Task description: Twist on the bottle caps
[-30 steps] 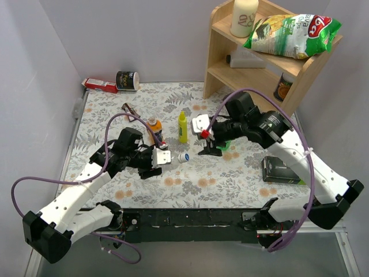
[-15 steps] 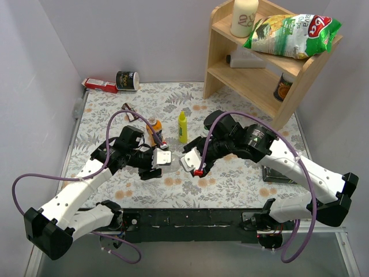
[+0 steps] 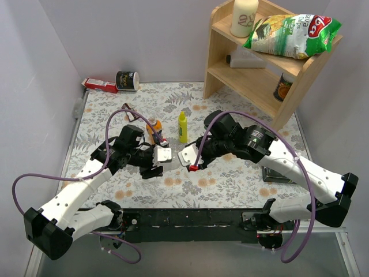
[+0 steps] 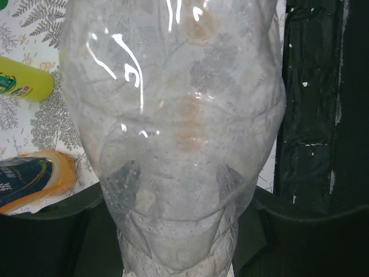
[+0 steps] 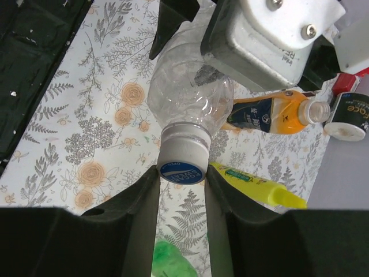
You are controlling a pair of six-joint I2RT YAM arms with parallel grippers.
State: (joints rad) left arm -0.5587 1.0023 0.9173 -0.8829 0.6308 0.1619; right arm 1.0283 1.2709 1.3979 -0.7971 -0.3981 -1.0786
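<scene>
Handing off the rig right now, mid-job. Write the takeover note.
Left end effector: shut on the body of the clear plastic bottle.
Right end effector: shut on the round blue-topped plastic cap, which sits on that bottle's neck.
Done: cap placed; how far it is threaded, cannot tell.
To do: twist it tight; the orange plastic bottle is uncapped.

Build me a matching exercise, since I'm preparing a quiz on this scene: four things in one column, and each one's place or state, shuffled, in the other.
Things:
1. clear bottle
2. bottle cap
3. orange bottle
4. chip bag

Places or states:
A. lying on top of the wooden shelf
B. neck open, no cap on it
C. held in the left gripper
D. on the clear bottle's neck, clamped by the right gripper

Pairs: 1-C, 2-D, 3-B, 4-A
</scene>
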